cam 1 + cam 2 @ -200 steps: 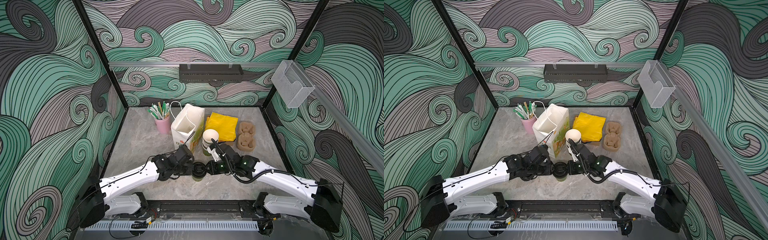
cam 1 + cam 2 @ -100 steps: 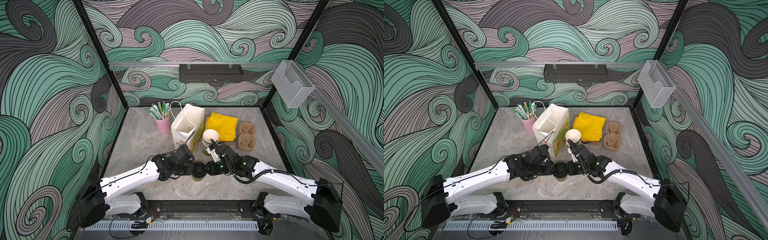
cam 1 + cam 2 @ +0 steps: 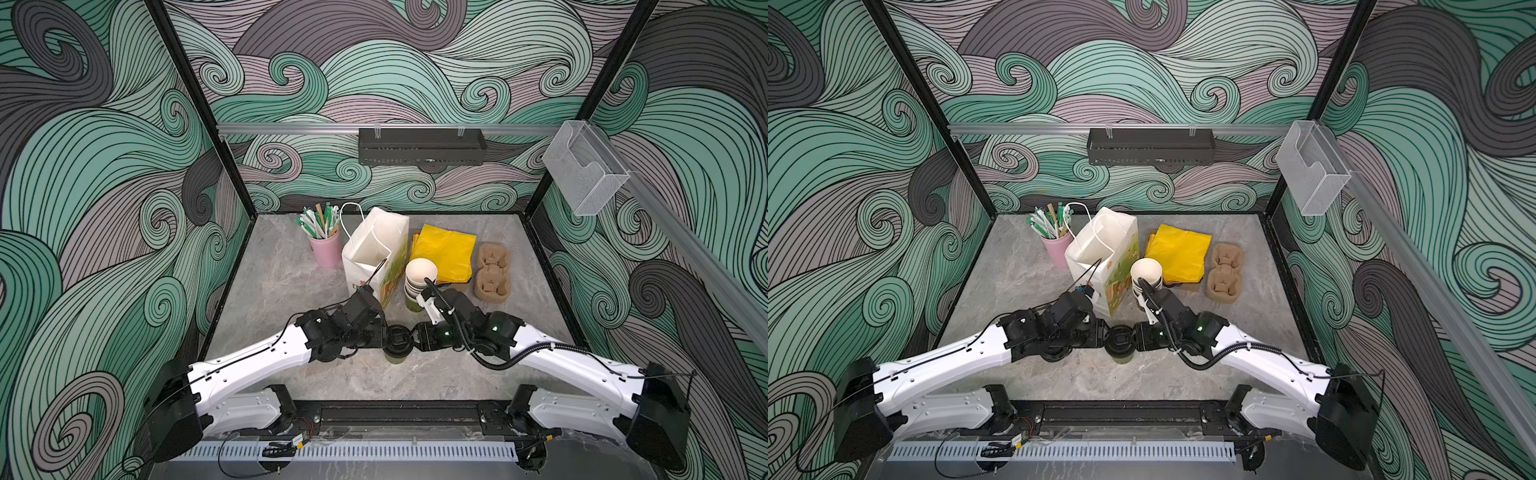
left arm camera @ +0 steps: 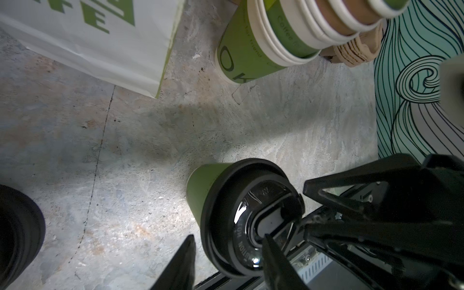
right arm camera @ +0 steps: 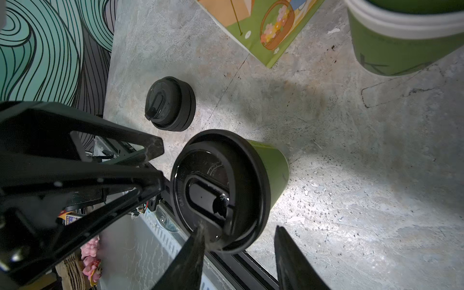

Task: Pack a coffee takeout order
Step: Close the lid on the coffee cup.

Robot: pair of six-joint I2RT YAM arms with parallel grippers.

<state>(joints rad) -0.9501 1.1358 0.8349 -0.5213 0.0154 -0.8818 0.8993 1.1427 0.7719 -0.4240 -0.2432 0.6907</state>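
Two end effectors are met over one lidded green cup (image 3: 397, 341), which stands upright near the front middle of the table (image 3: 286, 286), apart from the other supplies. The left end effector (image 4: 229, 237) is seen spread, one finger outside the black lid (image 4: 251, 216) and one above it, so the rim is straddled but not pinched. The right end effector (image 5: 239, 226) is likewise spread across the opposite rim. Whether its inner finger rests on the lid cannot be told, since that tip is blurred. Nothing is held by either.

The lid appears seated all round, so the capping step is judged to be at its close, with the cup free on the table. The tan pulp carrier (image 3: 492, 272) lies at the far right with both wells empty, just beside the yellow sheet (image 3: 446, 253). A white paper bag (image 3: 374, 249) stands open beyond the left arm. A stack of lidless cups (image 3: 419, 278) stands between the lidded cup and the carrier, and a spare stack of lids (image 5: 170, 104) sits near the cup.

Next, the cup would probably need to be taken by its paper wall below the lid, kept upright, lifted clear of the cup stack and lowered into a carrier well. A squeeze light enough not to crush the wall or pop the lid would be called for.
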